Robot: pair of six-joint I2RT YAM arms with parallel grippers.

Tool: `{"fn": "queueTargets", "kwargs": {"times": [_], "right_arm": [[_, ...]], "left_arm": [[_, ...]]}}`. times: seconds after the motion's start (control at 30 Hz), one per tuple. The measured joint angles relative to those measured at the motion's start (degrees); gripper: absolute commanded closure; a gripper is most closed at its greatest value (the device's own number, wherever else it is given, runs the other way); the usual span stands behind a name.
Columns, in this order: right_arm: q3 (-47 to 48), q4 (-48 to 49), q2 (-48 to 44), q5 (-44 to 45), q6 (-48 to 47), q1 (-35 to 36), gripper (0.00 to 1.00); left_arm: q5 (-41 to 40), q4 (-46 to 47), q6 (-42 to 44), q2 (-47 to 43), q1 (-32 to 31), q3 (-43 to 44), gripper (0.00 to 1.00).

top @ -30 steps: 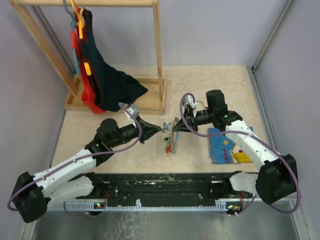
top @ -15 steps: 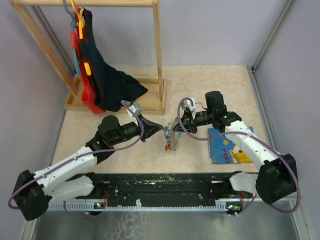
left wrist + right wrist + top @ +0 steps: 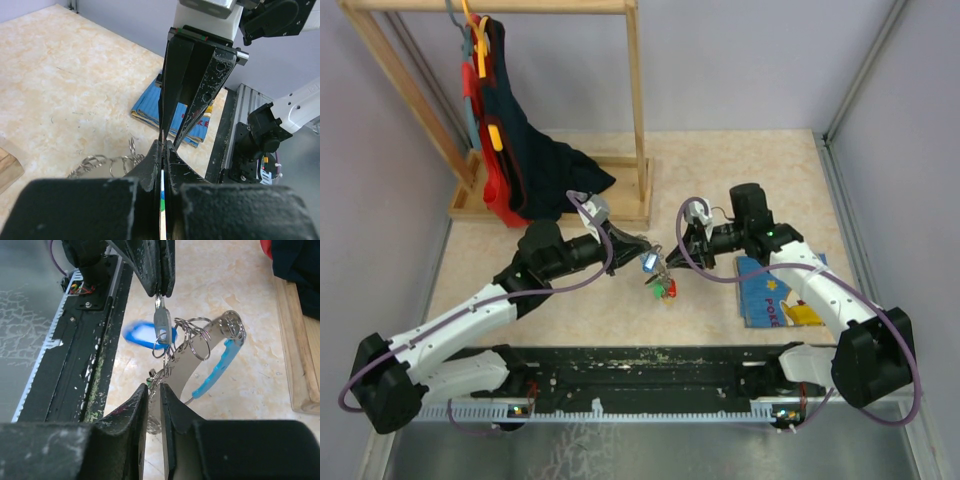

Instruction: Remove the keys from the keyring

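Note:
My left gripper (image 3: 647, 256) and right gripper (image 3: 672, 262) meet tip to tip above the table's middle. The left gripper (image 3: 164, 150) is shut on a silver key blade (image 3: 161, 320), whose blue head (image 3: 142, 334) shows blurred behind it. The right gripper (image 3: 153, 392) is opening at the keyring: several thin rings (image 3: 196, 337) joined to a grey strap loop with a light-blue patch (image 3: 220, 365). Green and red keys (image 3: 665, 289) hang below the two grippers. A chain (image 3: 107, 161) trails to the left in the left wrist view.
A blue picture book (image 3: 775, 295) lies on the table under the right arm. A wooden clothes rack (image 3: 638, 120) with dark and red garments (image 3: 525, 165) stands at the back left. The black base rail (image 3: 650, 365) runs along the near edge.
My left gripper has moved right, close to the right gripper. The bunch of keys now hangs shorter and higher, and a blue key head shows at the left fingertips.

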Motion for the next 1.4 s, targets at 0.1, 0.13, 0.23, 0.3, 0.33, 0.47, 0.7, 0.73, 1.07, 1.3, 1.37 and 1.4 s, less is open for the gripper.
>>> {"fn": "queueTargets", "kwargs": {"times": [0.1,0.13,0.23,0.3,0.33,0.47,0.7,0.73,1.07,1.3,1.37,1.4], "right_arm": [[0.02,-0.09,0.0,-0.85,0.31,0.0,0.78],[0.0,-0.07,0.0,-1.18,0.46,0.0,0.77],[0.0,0.33,0.0,-1.95,1.42,0.0,0.75],[0.0,1.14,0.0,-2.34,2.45,0.0,0.74],[0.0,1.55,0.0,-2.4,2.91,0.0,0.74],[-0.09,3.82,0.0,-2.1,4.79,0.0,0.73],[-0.31,4.17,0.0,-1.4,5.25,0.0,0.72],[-0.31,4.07,0.0,-1.55,5.14,0.0,0.72],[-0.31,3.37,0.0,-2.03,4.39,1.9,0.86],[-0.31,3.61,0.0,0.5,4.92,2.1,1.0],[-0.31,3.58,0.0,0.83,4.85,2.1,1.0],[-0.31,3.56,0.0,0.94,4.83,2.1,1.0]], "left_arm": [[0.68,-0.04,0.31,0.33,0.0,0.94,1.0],[0.96,-0.04,0.35,0.46,0.0,1.16,1.0],[1.73,-0.15,0.37,0.68,0.0,1.62,1.0],[2.16,-0.35,0.37,0.81,0.0,1.92,1.0],[2.43,-0.42,0.37,0.83,0.0,1.99,1.0],[3.28,-0.44,0.33,1.11,0.0,2.1,1.0],[4.15,-0.42,0.31,1.77,0.0,2.12,1.0],[4.33,-0.42,0.28,1.88,0.0,2.12,1.0],[4.74,-0.39,-0.17,2.99,0.0,2.45,1.0],[4.79,-0.42,-0.35,3.06,0.0,2.58,1.0],[4.76,-0.44,-0.33,3.06,0.0,2.6,1.0],[4.74,-0.44,-0.33,3.06,0.0,2.6,1.0]]}}
